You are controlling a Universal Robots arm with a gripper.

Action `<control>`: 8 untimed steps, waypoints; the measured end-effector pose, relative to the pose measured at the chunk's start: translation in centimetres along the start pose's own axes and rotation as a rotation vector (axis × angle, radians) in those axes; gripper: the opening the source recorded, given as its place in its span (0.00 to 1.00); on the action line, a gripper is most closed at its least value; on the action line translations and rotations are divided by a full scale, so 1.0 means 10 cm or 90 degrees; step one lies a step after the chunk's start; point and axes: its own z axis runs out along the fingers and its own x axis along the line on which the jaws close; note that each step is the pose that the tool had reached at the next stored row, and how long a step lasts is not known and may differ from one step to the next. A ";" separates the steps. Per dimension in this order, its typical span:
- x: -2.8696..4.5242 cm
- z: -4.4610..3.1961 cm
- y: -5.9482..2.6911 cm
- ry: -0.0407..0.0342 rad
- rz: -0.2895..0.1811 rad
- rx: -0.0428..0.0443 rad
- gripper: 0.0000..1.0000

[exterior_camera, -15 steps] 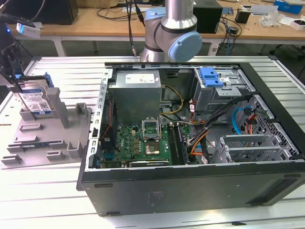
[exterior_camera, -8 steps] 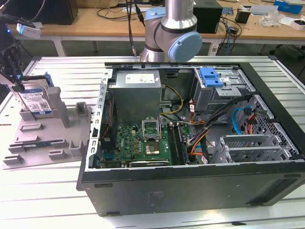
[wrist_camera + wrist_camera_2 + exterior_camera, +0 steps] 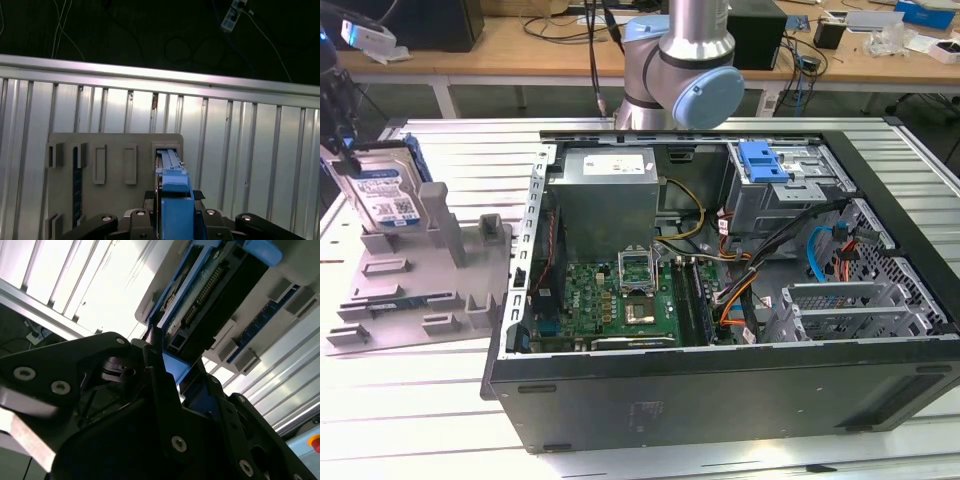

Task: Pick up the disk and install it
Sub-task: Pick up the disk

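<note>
The disk [image 3: 382,192] stands upright at the exterior view's far left, its white-and-blue label facing out, in a slot of the grey moulded tray [image 3: 430,300] beside the tray's post. My gripper [image 3: 348,160] comes down on its top edge. In the first wrist view the black fingers [image 3: 150,196] press on both sides of the disk's blue bracket [image 3: 173,187], over the tray [image 3: 115,200]. The second wrist view shows the disk's circuit-board side [image 3: 215,295] with the fingers [image 3: 160,375] clamped on the blue frame. The disk has not left its slot.
The open computer case [image 3: 720,390] fills the middle and right of the slatted metal table [image 3: 410,420]. Its grey metal drive cage with a blue tab [image 3: 765,165] sits at the back right, amid cables. The arm's base [image 3: 680,70] stands behind the case.
</note>
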 end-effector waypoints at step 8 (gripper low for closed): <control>-0.001 -0.210 0.005 -0.0001 0.000 0.0000 0.37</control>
